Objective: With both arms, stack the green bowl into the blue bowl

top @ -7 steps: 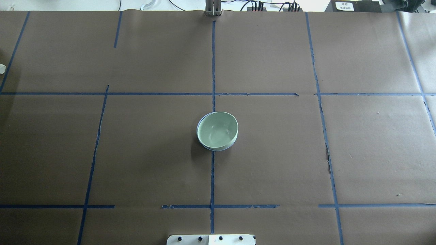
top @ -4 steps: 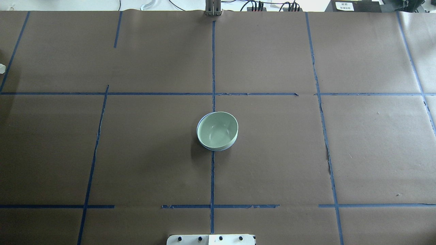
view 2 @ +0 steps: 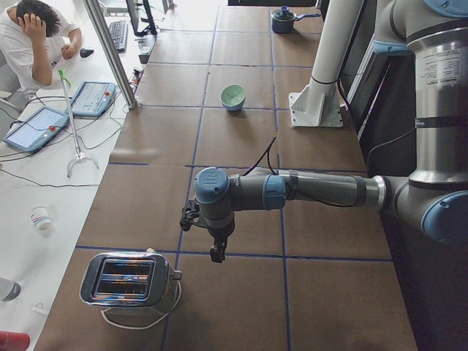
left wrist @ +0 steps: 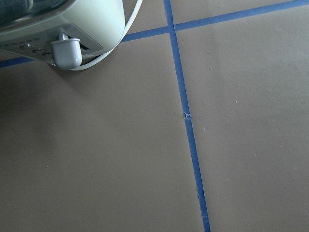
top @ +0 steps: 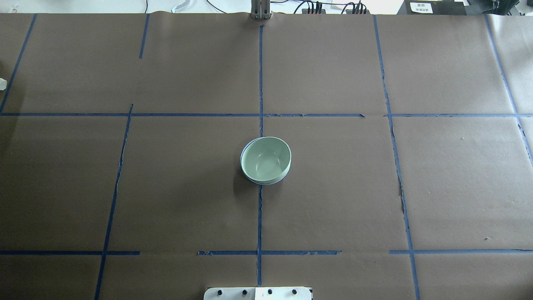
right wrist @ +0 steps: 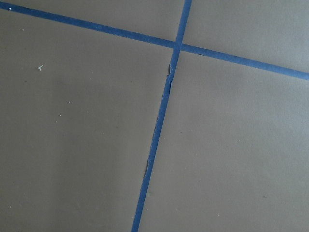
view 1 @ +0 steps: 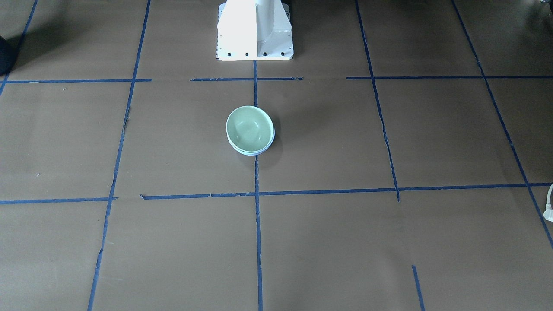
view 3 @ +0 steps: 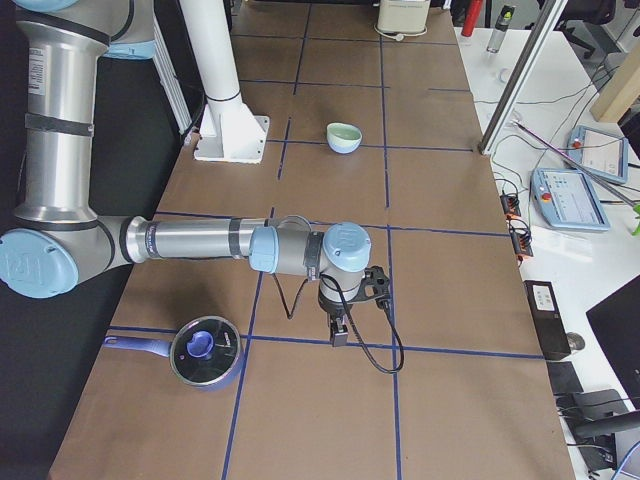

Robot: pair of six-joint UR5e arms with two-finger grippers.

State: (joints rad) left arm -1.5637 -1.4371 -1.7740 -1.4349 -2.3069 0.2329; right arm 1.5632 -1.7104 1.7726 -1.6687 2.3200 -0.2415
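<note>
The green bowl sits nested inside the blue bowl, of which only a thin rim shows beneath it. The stacked pair stands upright on the brown counter, a little out in front of the white pedestal base and on the tape line that runs from it.

The left arm reaches well off to one side of the base. Its pincer hangs above the counter near a toaster. The right arm reaches well off to the other side, and its pincer hangs near a lidded pot. Neither pincer touches the bowls, and I cannot tell whether either one is spread or pressed together.
</note>
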